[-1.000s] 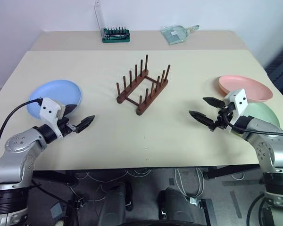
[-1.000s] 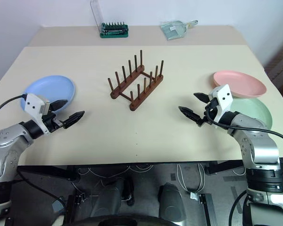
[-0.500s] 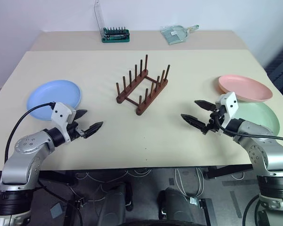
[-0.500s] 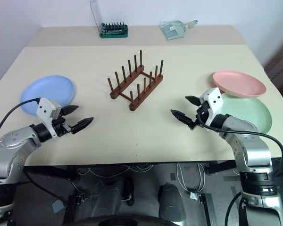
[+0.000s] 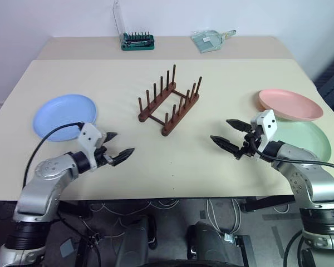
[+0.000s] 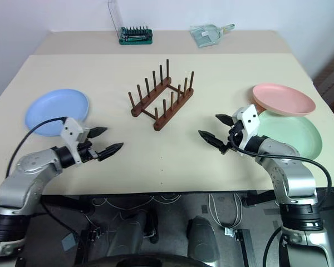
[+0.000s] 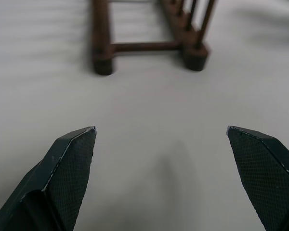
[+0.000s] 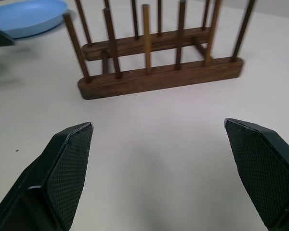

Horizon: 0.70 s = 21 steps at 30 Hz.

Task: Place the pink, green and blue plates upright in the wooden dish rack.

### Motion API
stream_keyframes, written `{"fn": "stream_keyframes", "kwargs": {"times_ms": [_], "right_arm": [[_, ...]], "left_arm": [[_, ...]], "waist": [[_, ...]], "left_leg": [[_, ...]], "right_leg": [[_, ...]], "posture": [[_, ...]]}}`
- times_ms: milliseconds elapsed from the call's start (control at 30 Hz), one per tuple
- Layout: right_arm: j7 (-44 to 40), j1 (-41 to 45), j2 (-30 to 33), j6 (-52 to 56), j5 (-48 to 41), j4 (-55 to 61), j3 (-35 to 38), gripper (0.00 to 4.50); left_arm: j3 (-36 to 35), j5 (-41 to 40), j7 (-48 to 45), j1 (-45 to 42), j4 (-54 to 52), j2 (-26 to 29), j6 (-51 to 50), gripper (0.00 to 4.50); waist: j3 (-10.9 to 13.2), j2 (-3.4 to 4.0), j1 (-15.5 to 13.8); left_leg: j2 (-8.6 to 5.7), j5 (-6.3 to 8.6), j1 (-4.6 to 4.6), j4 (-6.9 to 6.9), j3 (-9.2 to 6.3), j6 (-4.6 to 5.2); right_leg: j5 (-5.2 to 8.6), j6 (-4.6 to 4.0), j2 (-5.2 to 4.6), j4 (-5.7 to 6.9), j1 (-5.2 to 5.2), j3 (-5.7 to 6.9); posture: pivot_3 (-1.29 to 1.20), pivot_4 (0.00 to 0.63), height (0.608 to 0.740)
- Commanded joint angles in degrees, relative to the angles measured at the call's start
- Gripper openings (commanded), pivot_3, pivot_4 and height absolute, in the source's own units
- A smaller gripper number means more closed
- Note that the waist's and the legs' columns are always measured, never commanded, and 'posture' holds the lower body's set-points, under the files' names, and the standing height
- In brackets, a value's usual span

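The wooden dish rack (image 5: 168, 103) stands empty mid-table, dark brown with thin upright pegs; its near end (image 7: 149, 45) lies ahead of my left fingers and its long side (image 8: 159, 72) ahead of my right. The blue plate (image 5: 65, 115) lies flat at the left. The pink plate (image 5: 290, 104) rests at the right, overlapping the far rim of the green plate (image 5: 306, 139). My left gripper (image 5: 118, 146) hovers open over bare table, right of the blue plate. My right gripper (image 5: 227, 133) is open too, just left of the green plate, holding nothing.
A green screwdriver-bit case (image 5: 137, 40) with a clear raised lid and a clear greenish dustpan (image 5: 209, 39) sit at the table's far edge. The table (image 5: 172, 161) has bare cream surface between the grippers and the rack.
My left gripper has swung rightward, away from the blue plate toward the table's middle. My right gripper has shifted slightly left. Both stay open; plates and rack have not moved.
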<state>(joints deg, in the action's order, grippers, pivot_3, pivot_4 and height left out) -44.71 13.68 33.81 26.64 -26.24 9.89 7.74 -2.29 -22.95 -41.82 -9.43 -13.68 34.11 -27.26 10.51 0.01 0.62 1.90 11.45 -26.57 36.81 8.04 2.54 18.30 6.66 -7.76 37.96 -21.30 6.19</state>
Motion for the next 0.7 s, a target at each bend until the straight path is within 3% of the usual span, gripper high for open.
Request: {"fn": "stream_keyframes", "kwargs": {"times_ms": [33, 133, 367, 700], "right_arm": [[0.61, 0.07, -0.55, -1.62, -0.20, 1.83, 0.56, 4.48], [1.19, -1.64, -0.56, -1.74, -0.42, 3.29, 1.01, 4.48], [2.72, -3.53, -0.50, -1.31, -0.93, 5.67, 1.88, 4.48], [4.63, -4.99, -0.73, -1.05, -1.10, 7.81, 2.04, 4.48]], "left_arm": [[6.78, 5.17, 2.29, -2.92, 0.35, -3.04, 1.64, 4.50], [11.98, 11.69, 7.35, -6.37, 5.45, -8.17, 4.73, 4.50], [16.17, 20.00, 16.18, -12.50, 16.38, -17.18, 6.62, 4.50], [16.63, 22.14, 19.47, -16.70, 25.25, -26.28, 9.86, 4.50]], "waist": [[0.00, 0.00, 0.00], [0.00, 0.00, -0.10], [-0.02, 0.01, -0.04], [-0.06, 0.00, -0.80]], "left_leg": [[0.00, 0.00, -0.01, 0.00, 0.00, 0.01], [-0.01, -0.01, 0.00, 0.02, 0.00, 0.02], [0.02, -0.02, 0.07, 0.08, -0.01, 0.03], [0.00, 0.07, 0.07, 0.22, -0.04, 0.16]], "right_leg": [[0.00, 0.00, 0.00, 0.00, 0.08, 0.00], [0.00, 0.01, 0.02, 0.01, 0.17, 0.00], [0.00, 0.01, 0.04, 0.06, 0.23, 0.01], [-0.01, 0.02, -0.02, 0.02, 0.35, 0.04]], "posture": [[0.00, 0.150, 0.736], [0.00, 0.150, 0.736], [0.00, 0.150, 0.736], [0.00, 0.150, 0.736]]}}
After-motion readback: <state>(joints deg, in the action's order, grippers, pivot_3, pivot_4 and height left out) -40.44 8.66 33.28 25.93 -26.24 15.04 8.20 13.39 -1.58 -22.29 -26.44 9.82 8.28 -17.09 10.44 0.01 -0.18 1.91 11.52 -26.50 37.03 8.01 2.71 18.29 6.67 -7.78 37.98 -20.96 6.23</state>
